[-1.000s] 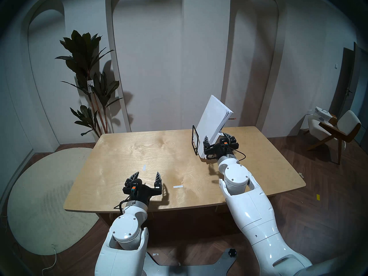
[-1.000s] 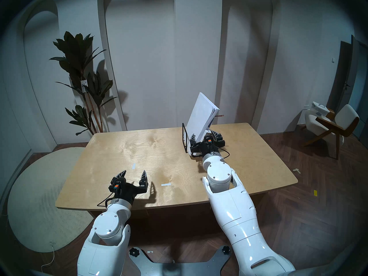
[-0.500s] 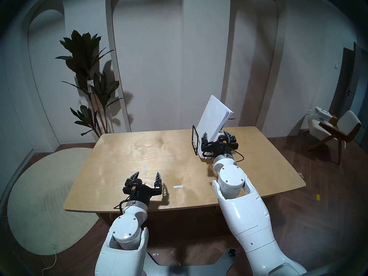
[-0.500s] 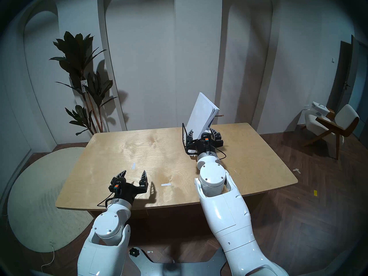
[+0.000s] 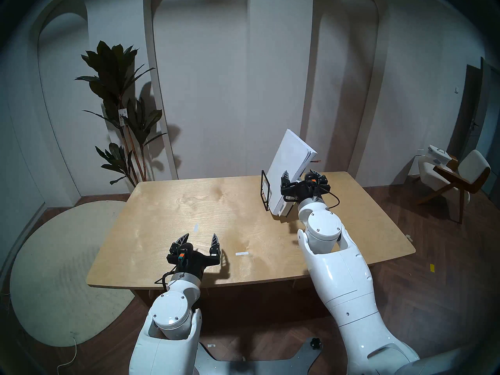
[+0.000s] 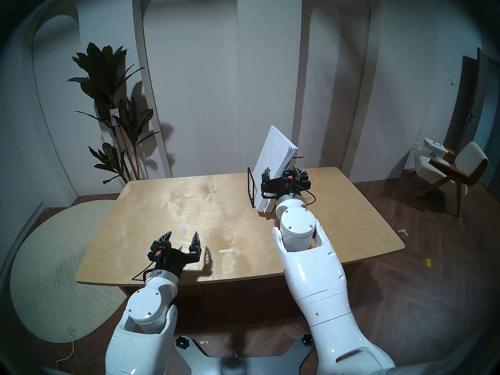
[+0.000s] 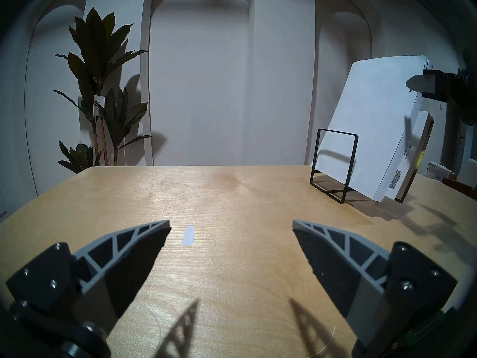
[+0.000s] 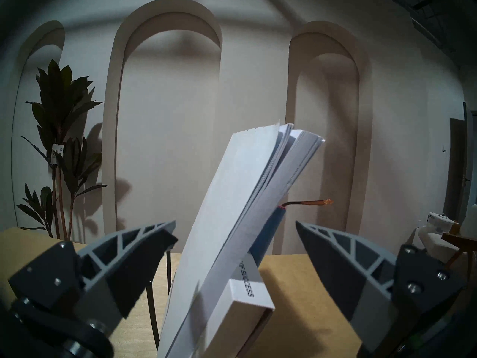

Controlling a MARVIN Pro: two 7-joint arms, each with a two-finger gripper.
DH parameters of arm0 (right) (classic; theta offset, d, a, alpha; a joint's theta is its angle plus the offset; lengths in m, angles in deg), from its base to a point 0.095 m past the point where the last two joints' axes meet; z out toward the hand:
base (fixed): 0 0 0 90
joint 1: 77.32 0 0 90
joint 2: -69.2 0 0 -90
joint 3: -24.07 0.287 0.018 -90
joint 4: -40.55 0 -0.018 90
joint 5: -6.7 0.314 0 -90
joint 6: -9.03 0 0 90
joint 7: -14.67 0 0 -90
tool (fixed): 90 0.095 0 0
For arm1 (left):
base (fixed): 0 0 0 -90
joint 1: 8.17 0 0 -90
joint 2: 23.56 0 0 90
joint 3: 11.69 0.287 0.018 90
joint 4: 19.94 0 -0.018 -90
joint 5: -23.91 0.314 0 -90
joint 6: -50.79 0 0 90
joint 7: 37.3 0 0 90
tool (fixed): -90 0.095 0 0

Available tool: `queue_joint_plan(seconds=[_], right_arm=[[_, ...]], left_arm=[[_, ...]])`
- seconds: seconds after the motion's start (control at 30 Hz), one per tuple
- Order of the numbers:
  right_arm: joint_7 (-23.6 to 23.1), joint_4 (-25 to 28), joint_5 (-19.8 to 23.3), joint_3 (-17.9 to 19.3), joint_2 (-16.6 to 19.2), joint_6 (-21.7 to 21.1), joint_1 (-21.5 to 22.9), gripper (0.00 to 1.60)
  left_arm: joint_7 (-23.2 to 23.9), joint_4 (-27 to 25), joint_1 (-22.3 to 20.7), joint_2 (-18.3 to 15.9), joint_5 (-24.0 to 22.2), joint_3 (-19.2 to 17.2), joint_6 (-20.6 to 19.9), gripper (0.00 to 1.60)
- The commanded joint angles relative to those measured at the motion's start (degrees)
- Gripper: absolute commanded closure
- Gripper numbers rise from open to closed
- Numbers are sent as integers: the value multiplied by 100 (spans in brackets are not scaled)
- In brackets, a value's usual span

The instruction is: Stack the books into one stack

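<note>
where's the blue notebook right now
In the right wrist view the blue notebook stands leaning in the black wire stand at the table's far right, behind the large white booklet and the thick white book, between the right gripper's open fingers.

From my seat, the blue notebook (image 8: 268,236) showed only as a narrow strip between my right fingers (image 8: 144,267), the large white booklet (image 8: 232,207) covering the rest. The thick white book (image 8: 245,298) beside it ran off the wrist view's lower edge, and I could read only part of its spine lettering. In the head view my right fingers (image 5: 285,177) hid the books' lower right parts, and the far finger was mostly behind the wrist. The small print near the booklet's barcode (image 7: 396,179) was too small to read.
</note>
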Motion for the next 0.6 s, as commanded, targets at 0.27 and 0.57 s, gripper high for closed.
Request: queue_joint_plan(seconds=[0.27,0.57], right_arm=[[-105,-1397,-470,-65,281,952,928,0],[745,-714,-489,-26,-247,724,405,0]], left_arm=[[-3,-113,-25,-3,-10,-6,25,0],[-2,-118,-22,-4,-12,-7,24,0]])
